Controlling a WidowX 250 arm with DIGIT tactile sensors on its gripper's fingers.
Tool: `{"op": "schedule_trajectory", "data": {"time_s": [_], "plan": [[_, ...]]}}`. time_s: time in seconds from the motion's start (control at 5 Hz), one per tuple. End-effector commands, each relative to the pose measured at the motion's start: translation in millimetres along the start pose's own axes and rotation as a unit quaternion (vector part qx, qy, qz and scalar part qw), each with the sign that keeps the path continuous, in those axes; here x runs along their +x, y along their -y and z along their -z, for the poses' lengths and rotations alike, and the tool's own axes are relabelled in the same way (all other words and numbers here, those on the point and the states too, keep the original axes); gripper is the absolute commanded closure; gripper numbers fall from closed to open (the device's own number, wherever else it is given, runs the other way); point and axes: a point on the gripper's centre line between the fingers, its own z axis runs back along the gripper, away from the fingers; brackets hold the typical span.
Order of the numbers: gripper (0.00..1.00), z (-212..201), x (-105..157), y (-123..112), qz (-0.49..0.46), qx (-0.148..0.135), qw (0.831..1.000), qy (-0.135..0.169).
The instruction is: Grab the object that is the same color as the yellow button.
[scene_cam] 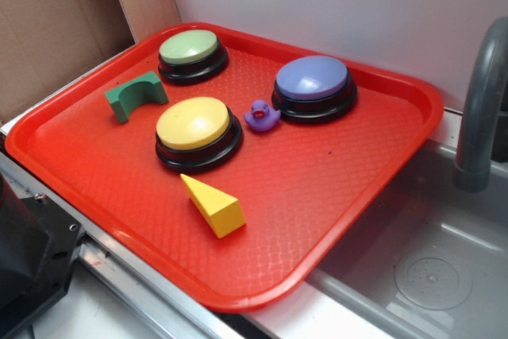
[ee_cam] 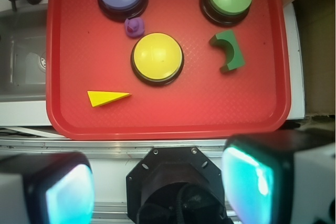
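Observation:
A small yellow wedge block [scene_cam: 214,206] lies on the red tray [scene_cam: 333,196] near its front edge, just in front of the yellow button [scene_cam: 196,131]. From the wrist view the wedge [ee_cam: 107,98] sits low left on the tray and the yellow button [ee_cam: 157,57] is in the middle. My gripper [ee_cam: 160,187] hangs high above the robot's black base, short of the tray, open wide with nothing between its fingers [ee_cam: 68,195]. Only a dark bit of it shows at the top left corner of the exterior view.
A green-topped button [scene_cam: 190,55], a purple-topped button [scene_cam: 313,86], a purple duck [scene_cam: 261,116] and a green arch block [scene_cam: 136,95] share the tray. A grey sink [scene_cam: 429,267] with a faucet [scene_cam: 480,109] lies to the right. The robot base [scene_cam: 28,260] stands at front left.

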Motion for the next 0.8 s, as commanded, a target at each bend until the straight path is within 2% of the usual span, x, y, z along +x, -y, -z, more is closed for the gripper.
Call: {"op": "schedule_trajectory", "data": {"time_s": [0.0, 0.2, 0.4, 0.6], "plan": [[0.0, 0.0, 0.0, 0.0, 0.0, 0.0, 1.0, 0.0], [0.0, 3.6, 14.4, 10.5, 0.094, 0.017, 0.995, 0.008], [0.0, 11.6, 26.3, 28.9, 0.179, 0.012, 0.984, 0.014], [0.0, 18.9, 32.0, 36.6, 0.262, 0.027, 0.964, 0.032]]}}
